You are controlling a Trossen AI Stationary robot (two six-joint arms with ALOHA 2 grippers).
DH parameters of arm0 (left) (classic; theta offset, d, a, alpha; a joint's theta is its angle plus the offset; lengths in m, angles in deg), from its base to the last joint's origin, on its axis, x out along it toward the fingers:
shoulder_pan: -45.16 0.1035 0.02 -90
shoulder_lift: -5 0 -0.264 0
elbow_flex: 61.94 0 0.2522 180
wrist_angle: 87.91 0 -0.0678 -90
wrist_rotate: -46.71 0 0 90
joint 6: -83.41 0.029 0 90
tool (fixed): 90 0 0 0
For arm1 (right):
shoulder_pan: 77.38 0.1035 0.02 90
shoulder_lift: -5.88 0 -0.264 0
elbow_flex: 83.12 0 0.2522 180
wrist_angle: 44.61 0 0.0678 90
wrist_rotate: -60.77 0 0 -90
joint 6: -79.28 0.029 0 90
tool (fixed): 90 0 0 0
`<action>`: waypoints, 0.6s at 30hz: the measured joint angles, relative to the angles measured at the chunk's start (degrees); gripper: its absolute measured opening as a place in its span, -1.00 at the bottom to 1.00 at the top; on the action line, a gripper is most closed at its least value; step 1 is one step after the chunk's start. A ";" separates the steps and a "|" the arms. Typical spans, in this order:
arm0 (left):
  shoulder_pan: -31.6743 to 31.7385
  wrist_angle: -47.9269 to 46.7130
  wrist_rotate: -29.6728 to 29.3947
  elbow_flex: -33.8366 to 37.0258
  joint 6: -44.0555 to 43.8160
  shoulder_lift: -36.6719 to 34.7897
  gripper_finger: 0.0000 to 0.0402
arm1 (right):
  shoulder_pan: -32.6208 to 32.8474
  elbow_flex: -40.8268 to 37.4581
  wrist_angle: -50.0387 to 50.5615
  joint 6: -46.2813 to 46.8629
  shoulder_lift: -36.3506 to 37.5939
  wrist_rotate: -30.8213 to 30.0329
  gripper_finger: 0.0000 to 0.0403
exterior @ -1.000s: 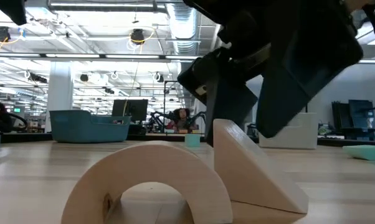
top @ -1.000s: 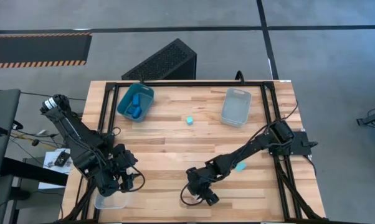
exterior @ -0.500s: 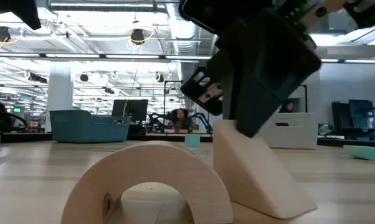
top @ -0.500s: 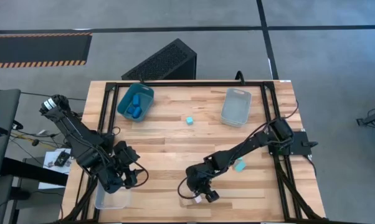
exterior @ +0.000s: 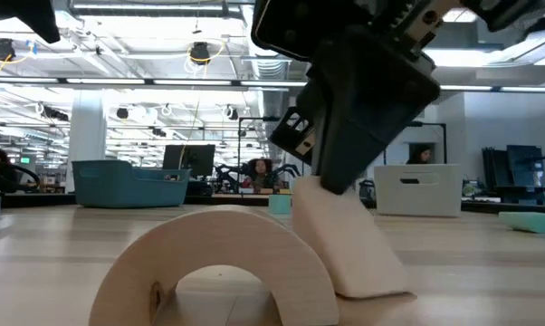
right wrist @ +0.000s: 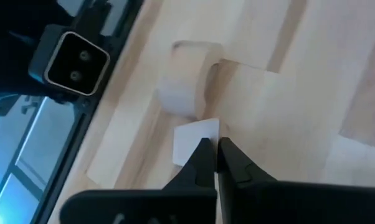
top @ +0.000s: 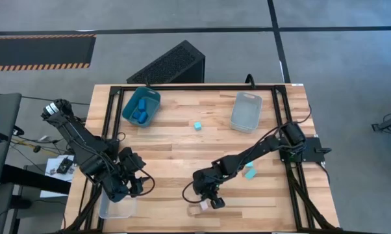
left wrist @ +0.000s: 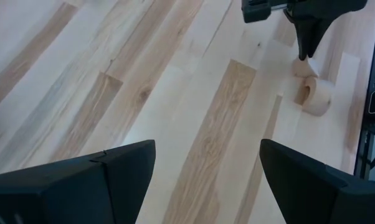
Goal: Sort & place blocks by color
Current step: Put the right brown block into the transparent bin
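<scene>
Low view first: the right gripper [exterior: 331, 186] is clamped onto the top of a tan wedge block [exterior: 345, 240], and that wedge now stands steeper and tighter against the tan arch block [exterior: 220, 263] than half a second ago, its foot pulled in. The right wrist view shows the fingers [right wrist: 200, 158] nearly together, pinching the wedge's thin edge, with the arch just beyond.

From above, the right gripper [top: 208, 201] sits at the table's [top: 176, 149] near edge, a touch closer to the arch than before. The arch and wedge [top: 197, 208] show there as pale shapes just beside it.

A cyan block [top: 249, 173] lies beside the right arm's forearm, well away from the arch. Another cyan block [top: 197, 126] rests mid-table, between the teal bin [top: 141, 108] and the clear bin [top: 246, 112]. Dark blue blocks [top: 141, 112] fill the teal bin.

The left gripper [top: 132, 185] waits at the table's left edge, over a second clear bin [top: 115, 208], unchanged; its fingers [left wrist: 81, 186] stand wide apart and empty.
</scene>
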 joint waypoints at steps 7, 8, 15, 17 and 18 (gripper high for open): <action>-0.02 0.01 0.00 0.00 0.57 1.33 0.37 | -0.91 -0.11 0.12 0.80 2.28 -1.82 -0.99; -0.02 0.17 0.05 0.01 0.57 1.72 0.37 | -1.14 -0.09 -0.04 0.83 2.82 -2.52 -0.99; 0.23 8.87 2.76 0.07 3.06 4.97 0.37 | -2.04 -0.09 -0.56 2.32 9.58 -14.87 -0.99; 0.81 12.35 4.63 0.07 4.52 5.39 0.37 | -2.05 -0.09 -1.90 2.32 11.49 -19.40 -0.99; 1.06 13.51 5.10 0.07 4.63 5.40 0.37 | -2.04 -0.09 -2.25 2.30 12.60 -21.51 -0.99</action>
